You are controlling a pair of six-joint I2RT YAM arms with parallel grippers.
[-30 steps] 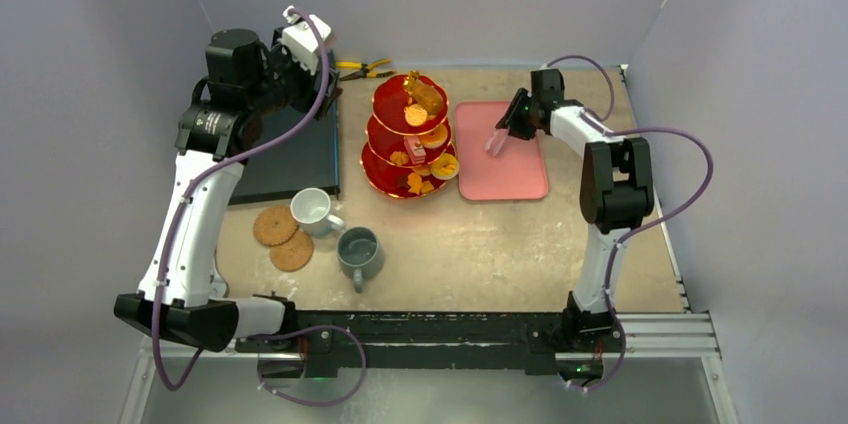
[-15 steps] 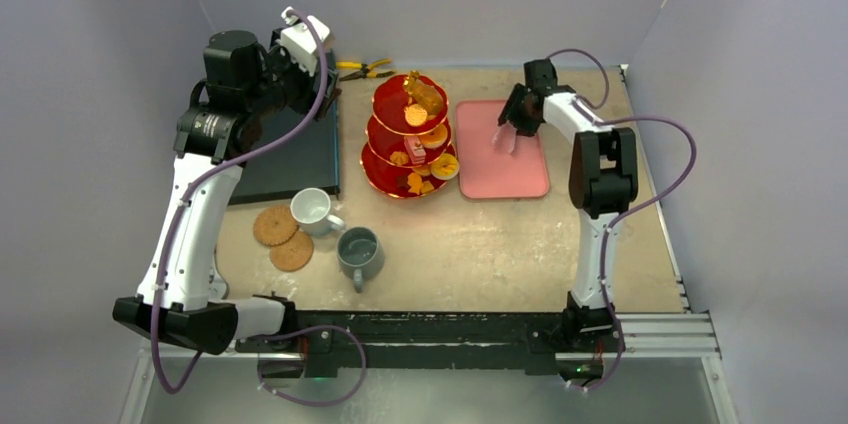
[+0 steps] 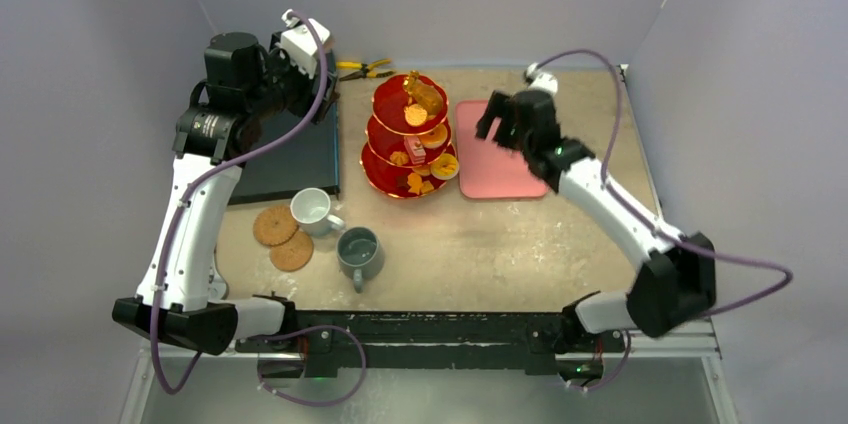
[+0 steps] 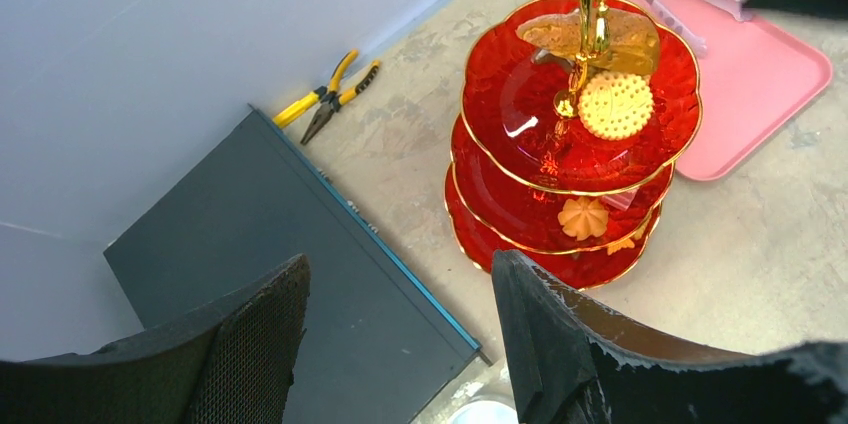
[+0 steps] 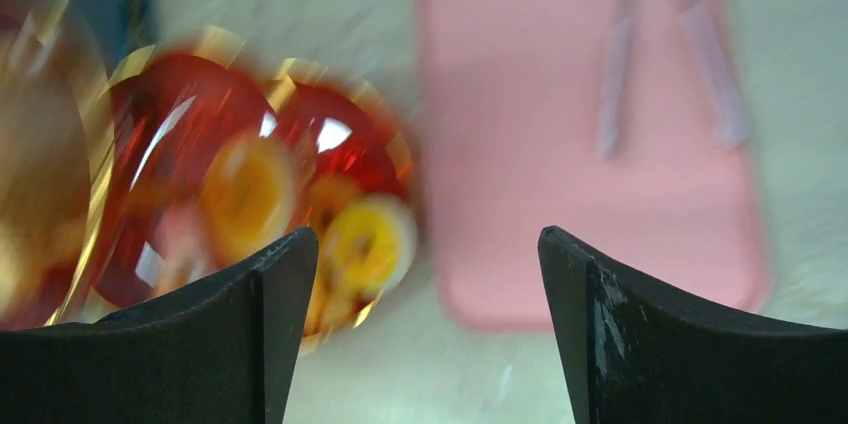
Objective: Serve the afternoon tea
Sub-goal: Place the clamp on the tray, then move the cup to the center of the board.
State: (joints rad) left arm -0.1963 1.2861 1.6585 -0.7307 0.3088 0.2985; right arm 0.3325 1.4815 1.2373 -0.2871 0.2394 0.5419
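Note:
The red three-tier stand with a gold handle stands mid-table, holding orange and brown biscuits and pastries. The white mug, the grey mug and two cork coasters sit near the front left. My right gripper hovers open and empty over the pink tray, beside the stand; that view is blurred. Pale pink tongs lie on the tray. My left gripper hangs open and empty, high above the dark slab.
Yellow-handled pliers lie at the back, left of the stand. The dark slab covers the left side of the table. Grey walls close in the back and both sides.
My right gripper has opened, left the pink tongs on the tray, and drawn back toward the tray's near left. Its arm has swung out to the right. The left arm has stayed still.

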